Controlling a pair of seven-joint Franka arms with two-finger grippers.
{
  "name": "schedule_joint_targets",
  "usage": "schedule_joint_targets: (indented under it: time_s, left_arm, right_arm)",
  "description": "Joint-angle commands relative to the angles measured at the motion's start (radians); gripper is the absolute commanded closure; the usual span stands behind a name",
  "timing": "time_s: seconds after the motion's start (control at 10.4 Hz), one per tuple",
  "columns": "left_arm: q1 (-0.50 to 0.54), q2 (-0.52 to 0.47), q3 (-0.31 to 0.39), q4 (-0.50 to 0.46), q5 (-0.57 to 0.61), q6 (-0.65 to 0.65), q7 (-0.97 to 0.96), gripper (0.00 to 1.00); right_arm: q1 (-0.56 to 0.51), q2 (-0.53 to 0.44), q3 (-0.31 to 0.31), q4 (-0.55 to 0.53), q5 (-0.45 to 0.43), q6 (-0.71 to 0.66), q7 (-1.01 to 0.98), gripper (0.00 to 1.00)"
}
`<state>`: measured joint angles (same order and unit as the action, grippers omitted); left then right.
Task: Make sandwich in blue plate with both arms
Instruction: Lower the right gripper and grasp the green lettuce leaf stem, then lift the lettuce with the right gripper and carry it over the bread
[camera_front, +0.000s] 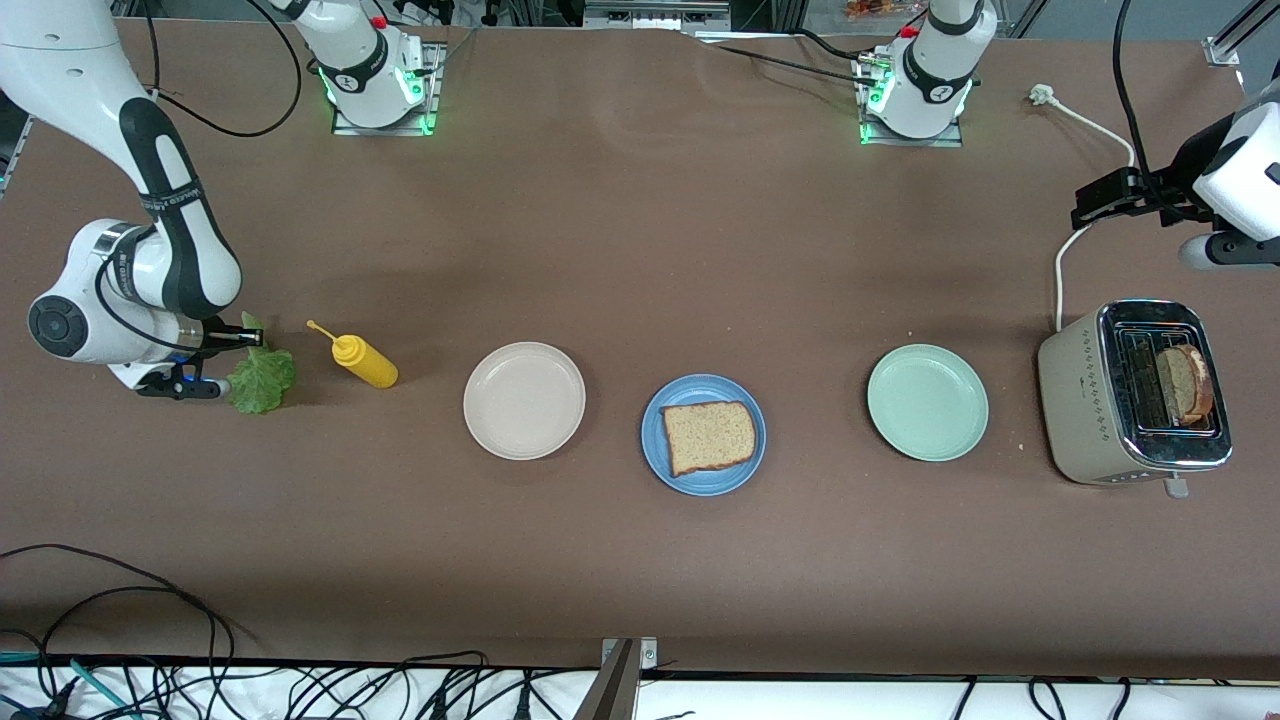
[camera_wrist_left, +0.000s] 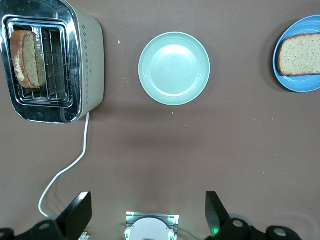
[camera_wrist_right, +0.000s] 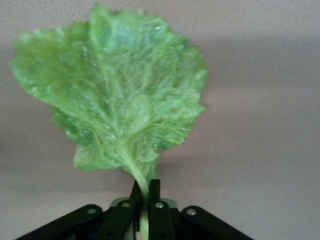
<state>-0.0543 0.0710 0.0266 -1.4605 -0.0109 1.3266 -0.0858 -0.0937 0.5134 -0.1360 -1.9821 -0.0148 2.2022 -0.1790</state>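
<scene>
A: Please start from the right arm's end. What does the right gripper (camera_front: 222, 345) do?

B: Its fingers are pressed together on the stalk of the lettuce (camera_front: 262, 378), low over the table. In the right wrist view the stalk goes between the fingertips (camera_wrist_right: 155, 202) and the leaf (camera_wrist_right: 112, 90) spreads away from them, so its long axis continues the line of the fingers.

A: And what is next along the table?

B: The mustard bottle (camera_front: 364, 361), then the beige plate (camera_front: 524, 400), then the blue plate (camera_front: 703, 434) with one bread slice (camera_front: 708, 437) flat on it. From the lettuce, the blue plate is at about 3 o'clock in the front view, well apart, with bottle and beige plate between.

A: So the right arm is the nearer one?

B: I think yes, it already holds the leaf. After the blue plate come the mint plate (camera_front: 927, 402) and the toaster (camera_front: 1135, 393), with toast (camera_front: 1185, 382) in a slot.

A: The left gripper (camera_wrist_left: 145, 212)?

B: Fingers wide apart, holding nothing; it waits above the table at about 12 o'clock from the toaster.
</scene>
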Motion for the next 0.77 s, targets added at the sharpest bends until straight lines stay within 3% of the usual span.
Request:
schedule_joint_targets:
  time_s: [0.0, 0.29, 0.67]
  left_arm:
    - [-0.016, 0.019, 0.010, 0.037, 0.032, -0.026, -0.020, 0.00]
    - [-0.001, 0.015, 0.019, 0.060, 0.031, -0.026, -0.058, 0.00]
    - [-0.007, 0.018, 0.013, 0.085, 0.029, -0.023, -0.057, 0.00]
  right_arm:
    - [-0.014, -0.024, 0.009, 0.005, 0.006, -0.039, -0.039, 1.00]
    - [-0.009, -0.122, 0.016, 0.035, 0.004, -0.200, -0.039, 1.00]
    - [-0.006, -0.291, 0.122, 0.136, 0.004, -0.459, -0.008, 1.00]
